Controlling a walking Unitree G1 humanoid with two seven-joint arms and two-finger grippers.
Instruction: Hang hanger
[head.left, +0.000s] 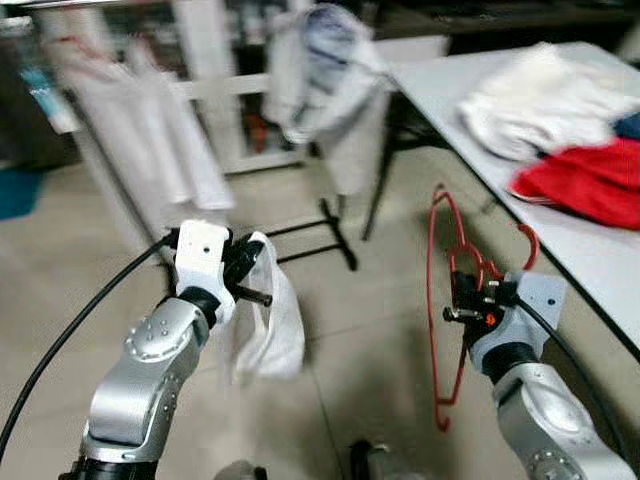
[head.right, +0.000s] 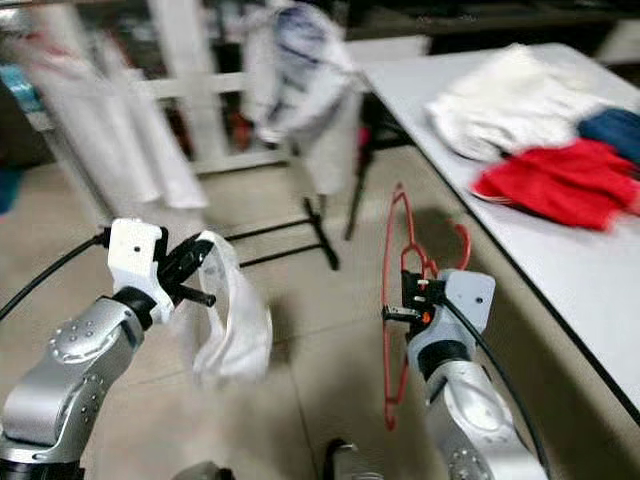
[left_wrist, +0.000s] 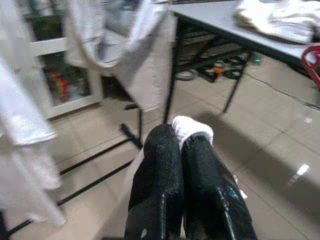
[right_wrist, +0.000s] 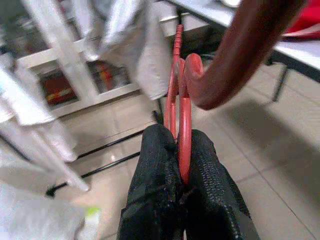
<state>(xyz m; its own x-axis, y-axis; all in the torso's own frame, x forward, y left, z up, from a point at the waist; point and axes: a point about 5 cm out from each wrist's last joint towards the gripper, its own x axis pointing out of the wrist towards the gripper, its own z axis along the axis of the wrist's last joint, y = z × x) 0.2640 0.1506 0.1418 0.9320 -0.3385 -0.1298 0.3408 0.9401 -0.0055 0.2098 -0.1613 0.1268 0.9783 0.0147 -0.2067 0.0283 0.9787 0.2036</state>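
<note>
Right hand clenched on red hanger, long axis vertical; rack upper centre, ahead-left. Left hand grasping white cloth.

No text, label, brand, number or sign can be read in any of the views; all are blurred.
</note>
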